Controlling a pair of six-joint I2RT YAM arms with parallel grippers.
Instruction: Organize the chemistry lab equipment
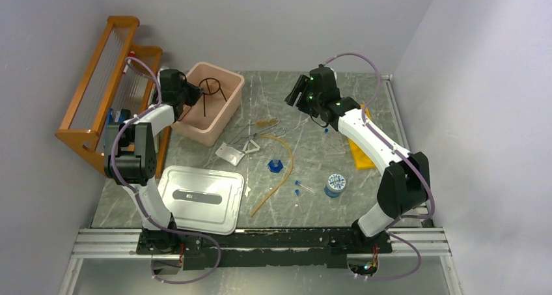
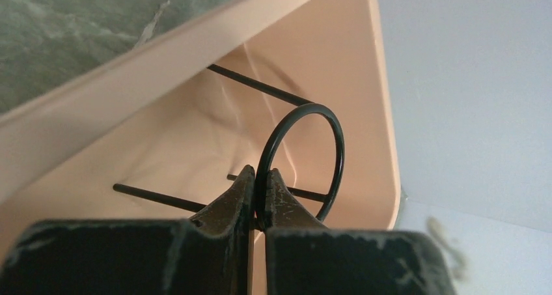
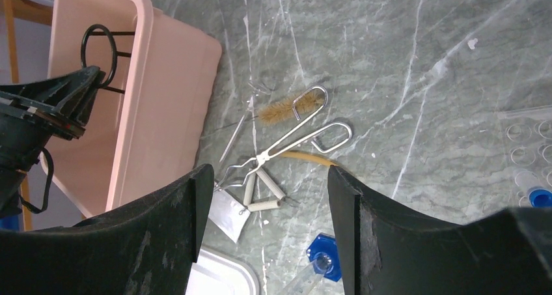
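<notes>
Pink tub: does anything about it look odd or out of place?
Mildly: the pink tub sits askew, its white lid lies apart on the table, and the left gripper pinches a black tripod ring inside it.

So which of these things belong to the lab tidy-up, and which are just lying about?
Job: black wire tripod ring (in the left gripper), tan rubber tube, metal gauze, wire triangle, blue hexagonal piece, blue-capped vials, clear tube rack, pink tub.
Lying about: orange wooden rack, white lid.
</notes>
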